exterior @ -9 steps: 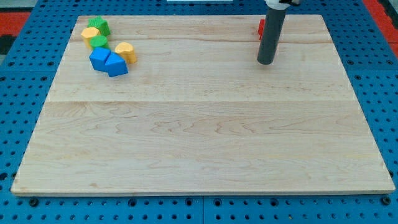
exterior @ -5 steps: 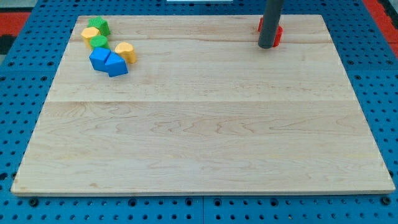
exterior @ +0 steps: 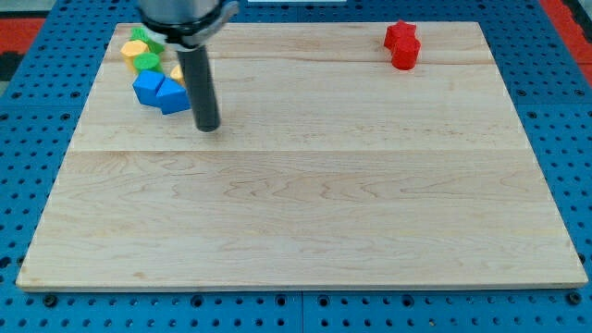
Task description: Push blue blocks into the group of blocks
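Observation:
Two blue blocks lie side by side at the upper left of the board: a blue cube-like block (exterior: 146,88) and a blue wedge-like block (exterior: 173,95). They touch a cluster of a green block (exterior: 146,62), a yellow block (exterior: 135,50), another green block (exterior: 141,35) partly hidden by the arm, and a yellow block (exterior: 177,74) mostly hidden behind the rod. My tip (exterior: 208,127) rests on the board just right of and below the blue wedge, apart from it.
Two red blocks (exterior: 402,44) sit together near the board's top right. The wooden board (exterior: 305,222) lies on a blue pegboard. The arm's body covers part of the top left.
My tip has jumped from the red blocks at the top right across to the left, beside the blue blocks. The blocks have not moved.

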`<action>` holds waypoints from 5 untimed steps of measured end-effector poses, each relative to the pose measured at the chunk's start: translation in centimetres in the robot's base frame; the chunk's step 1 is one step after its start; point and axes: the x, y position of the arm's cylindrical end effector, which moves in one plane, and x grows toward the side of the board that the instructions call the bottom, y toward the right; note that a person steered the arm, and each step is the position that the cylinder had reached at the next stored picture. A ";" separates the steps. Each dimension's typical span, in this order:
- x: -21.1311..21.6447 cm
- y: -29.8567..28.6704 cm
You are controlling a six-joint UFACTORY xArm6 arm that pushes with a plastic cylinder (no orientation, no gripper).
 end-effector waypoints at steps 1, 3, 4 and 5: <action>-4.0 -4.0; -5.8 -4.8; -6.5 -4.8; -3.1 -4.2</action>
